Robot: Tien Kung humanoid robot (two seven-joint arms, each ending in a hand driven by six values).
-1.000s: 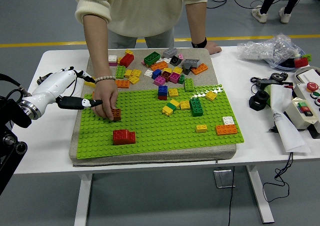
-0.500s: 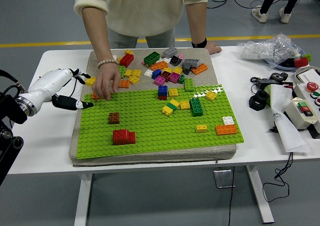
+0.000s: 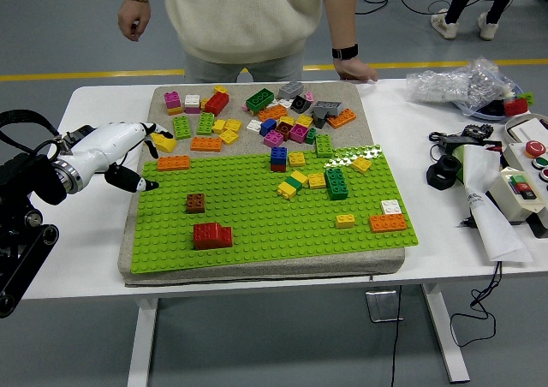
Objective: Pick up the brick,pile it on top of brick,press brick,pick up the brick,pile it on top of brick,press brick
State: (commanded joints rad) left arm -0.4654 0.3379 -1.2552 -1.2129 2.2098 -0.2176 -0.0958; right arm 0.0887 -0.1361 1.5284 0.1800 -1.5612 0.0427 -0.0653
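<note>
The robot's white left hand [image 3: 116, 151] is hovering with fingers spread, holding nothing, by the green studded baseplate's [image 3: 257, 233] left edge; the small brown plastic brick [image 3: 196, 202] is waiting unstacked, so no piling looks done.

single head cam, high on robot's side, looking forward and down; table [image 3: 428, 258] near edge low in frame, floor behind.

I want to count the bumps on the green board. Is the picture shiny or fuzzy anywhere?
Head view: mostly sharp and evenly lit; the green baseplate has a white glare patch near its far right corner by the yellow brick, washing out bumps there; only soft shadows, like under the left hand.
</note>
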